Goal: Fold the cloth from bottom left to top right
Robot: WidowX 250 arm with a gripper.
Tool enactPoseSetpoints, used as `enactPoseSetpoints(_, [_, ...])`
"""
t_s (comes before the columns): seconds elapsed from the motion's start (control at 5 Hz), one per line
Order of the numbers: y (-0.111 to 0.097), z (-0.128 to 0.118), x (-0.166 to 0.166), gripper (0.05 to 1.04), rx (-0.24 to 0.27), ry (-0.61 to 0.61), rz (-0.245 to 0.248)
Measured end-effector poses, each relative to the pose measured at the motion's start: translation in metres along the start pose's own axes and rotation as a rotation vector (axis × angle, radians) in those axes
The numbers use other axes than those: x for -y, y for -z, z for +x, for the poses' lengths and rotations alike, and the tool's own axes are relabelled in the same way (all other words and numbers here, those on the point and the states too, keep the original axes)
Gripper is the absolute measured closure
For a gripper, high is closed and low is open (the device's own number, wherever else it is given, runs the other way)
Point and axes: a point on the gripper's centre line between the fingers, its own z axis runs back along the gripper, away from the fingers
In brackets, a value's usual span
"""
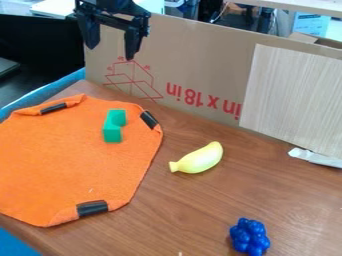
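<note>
The black gripper (112, 50) hangs at the upper left, high above the table and in front of the cardboard wall, its two fingers spread apart with nothing between them. Below it, the orange cloth (60, 160) lies mostly flat on the left part of the table, apart from the gripper. Black strips mark its upper left, upper right and bottom edges. A green block (113, 134) rests on the cloth near its upper right side.
A yellow banana (200, 159) lies right of the cloth on the wooden table (220, 210). Blue toy grapes (250, 236) sit near the front edge. The cardboard wall (200, 60) and a light wood-grain panel (294, 95) stand along the back, with a whitish strip (315, 157) at the right.
</note>
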Motion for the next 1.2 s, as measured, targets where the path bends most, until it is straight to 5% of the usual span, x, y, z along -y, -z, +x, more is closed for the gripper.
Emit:
enactPoseSetpoints(0.2, [0.011, -0.004, 0.004, 0.083, -0.034, 0.004, -0.010])
enactPoseSetpoints(0.4, [0.030, -0.024, -0.009, 0.083, -0.078, -0.087, -0.078])
enactPoseSetpoints(0.8, [0.018, -0.086, -0.045, 0.083, 0.008, -0.256, -0.039])
enactPoseSetpoints(1.0, [0.030, -0.119, -0.066, 0.083, 0.019, -0.366, -0.057])
enactPoseSetpoints(1.2, [0.061, -0.146, -0.090, 0.083, 0.023, -0.474, -0.022])
